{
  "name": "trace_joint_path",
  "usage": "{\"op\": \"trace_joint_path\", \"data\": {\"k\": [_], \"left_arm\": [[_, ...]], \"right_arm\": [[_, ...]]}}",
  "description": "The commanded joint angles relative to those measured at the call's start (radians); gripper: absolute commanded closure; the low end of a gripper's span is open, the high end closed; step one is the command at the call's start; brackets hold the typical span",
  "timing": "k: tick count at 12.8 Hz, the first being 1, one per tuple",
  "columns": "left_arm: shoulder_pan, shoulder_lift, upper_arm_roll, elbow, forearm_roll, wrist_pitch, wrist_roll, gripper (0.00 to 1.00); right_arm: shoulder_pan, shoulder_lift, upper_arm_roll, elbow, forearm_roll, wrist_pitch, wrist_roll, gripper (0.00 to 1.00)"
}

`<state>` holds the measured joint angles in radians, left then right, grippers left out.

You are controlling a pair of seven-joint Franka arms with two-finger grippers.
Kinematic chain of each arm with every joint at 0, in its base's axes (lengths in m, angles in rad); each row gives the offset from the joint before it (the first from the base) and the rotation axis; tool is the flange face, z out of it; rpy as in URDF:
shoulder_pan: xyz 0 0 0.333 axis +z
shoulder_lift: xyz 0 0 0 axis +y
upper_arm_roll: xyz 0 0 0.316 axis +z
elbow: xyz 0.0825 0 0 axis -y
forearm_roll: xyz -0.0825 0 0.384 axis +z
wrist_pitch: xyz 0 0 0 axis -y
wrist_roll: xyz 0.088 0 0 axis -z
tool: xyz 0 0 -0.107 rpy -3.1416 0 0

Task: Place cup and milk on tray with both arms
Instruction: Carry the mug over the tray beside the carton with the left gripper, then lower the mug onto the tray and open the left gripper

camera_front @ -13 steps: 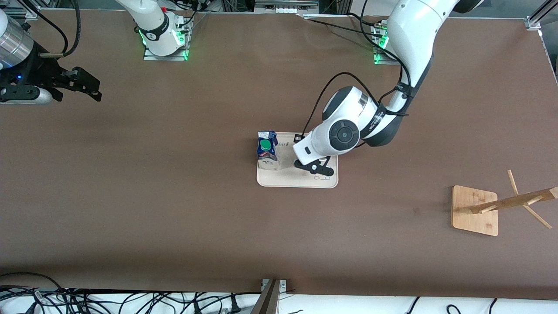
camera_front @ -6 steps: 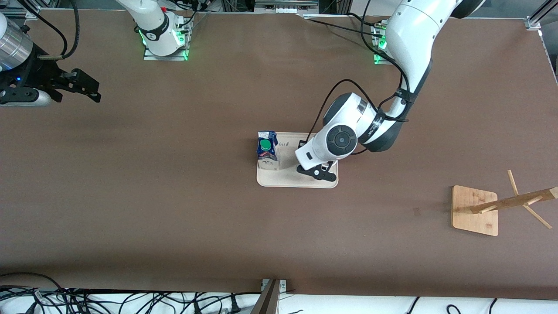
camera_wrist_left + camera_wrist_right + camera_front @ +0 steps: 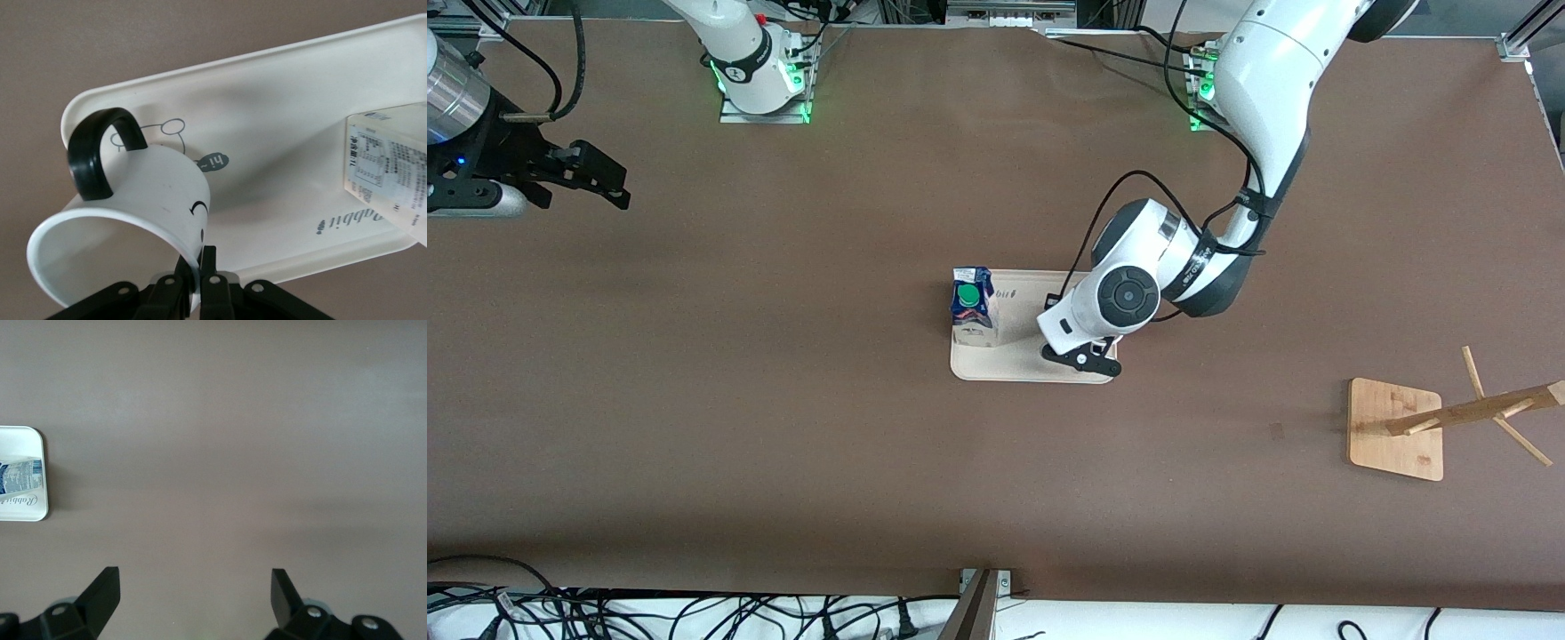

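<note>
Slid toward the tray's (image 3: pixel 1018 366) front-camera corner at the left arm's end.
Left gripper (image 3: pixel 195 283) clamped on cup (image 3: pixel 127 220) rim, over the tray; milk (image 3: pixel 971 307) upright at tray's other end; right gripper (image 3: pixel 193 593) spread wide, empty, waiting over bare table.

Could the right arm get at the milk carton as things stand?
Probably yes. The right gripper hangs open over bare table at its own end; the carton stands on the tray edge toward that arm. The left gripper, holding the cup, is over the tray's other end.
</note>
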<state>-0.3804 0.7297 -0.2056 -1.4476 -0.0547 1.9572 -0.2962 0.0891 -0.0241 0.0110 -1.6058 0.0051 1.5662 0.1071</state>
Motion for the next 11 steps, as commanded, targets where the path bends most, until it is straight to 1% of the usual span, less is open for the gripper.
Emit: {"op": "trace_joint_path", "data": {"k": [1,2,3,7,9,11], "left_arm": [[-0.017,0.011,0.012,0.026,0.041,-0.017,-0.001,0.98],[-0.015,0.01,0.012,0.026,0.041,-0.017,0.0,0.66],[-0.015,0.007,0.011,0.026,0.042,-0.017,0.0,0.01],[-0.014,-0.032,0.003,0.027,0.039,-0.046,-0.015,0.0],[-0.012,-0.058,0.003,0.038,0.03,-0.105,-0.015,0.0],[-0.003,-0.104,0.006,0.038,0.03,-0.162,-0.014,0.0]], "right_arm": [[-0.008,0.006,0.006,0.021,-0.007,-0.012,-0.012,0.0],[-0.008,0.004,0.004,0.021,-0.007,-0.014,-0.012,0.0],[-0.008,0.004,0.004,0.021,-0.007,-0.015,-0.012,0.0],[-0.008,0.004,0.004,0.021,-0.007,-0.015,-0.012,0.0],[-0.008,0.006,0.004,0.021,-0.007,-0.015,-0.012,0.0],[-0.008,0.006,0.004,0.021,-0.007,-0.015,-0.012,0.0]]}}
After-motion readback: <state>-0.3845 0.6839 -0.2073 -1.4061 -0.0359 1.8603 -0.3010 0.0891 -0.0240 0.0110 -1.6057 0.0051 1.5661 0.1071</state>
